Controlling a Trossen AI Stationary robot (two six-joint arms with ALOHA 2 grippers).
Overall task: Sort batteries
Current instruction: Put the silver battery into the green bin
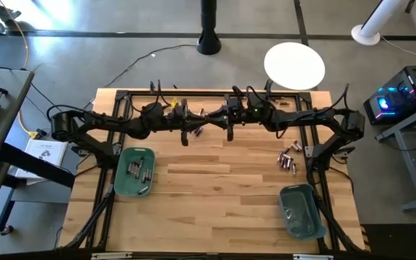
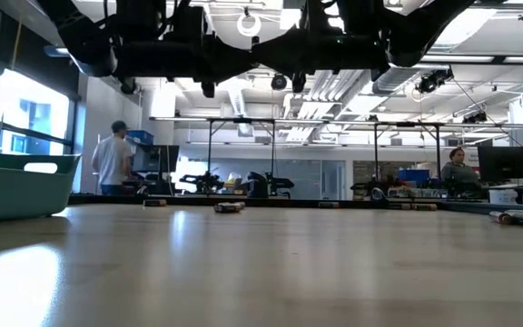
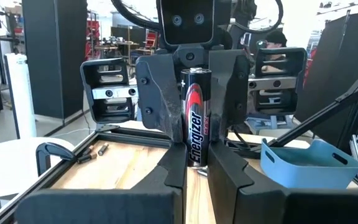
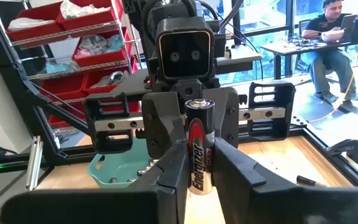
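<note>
Holding one battery (image 3: 195, 118) between both arms in mid-air, above the far middle of the bench (image 1: 215, 195).

Clamping the upright cell in the narrow jaws of the left gripper (image 3: 196, 167) and starting to open the slightly wider jaws of the right gripper (image 4: 199, 171) on the opposite side. Keeping it lifted clear of the wood and between grippers on opposite sides, probably so that one arm can take it over without dropping it. Judging this to be a hand-over towards one of the two teal bins (image 1: 123, 160), only the left one already carrying a few cells. Leaving a loose heap of batteries (image 1: 287, 159) near the right edge, not yet sorted. Risking a slip if one side lets go early.
</note>
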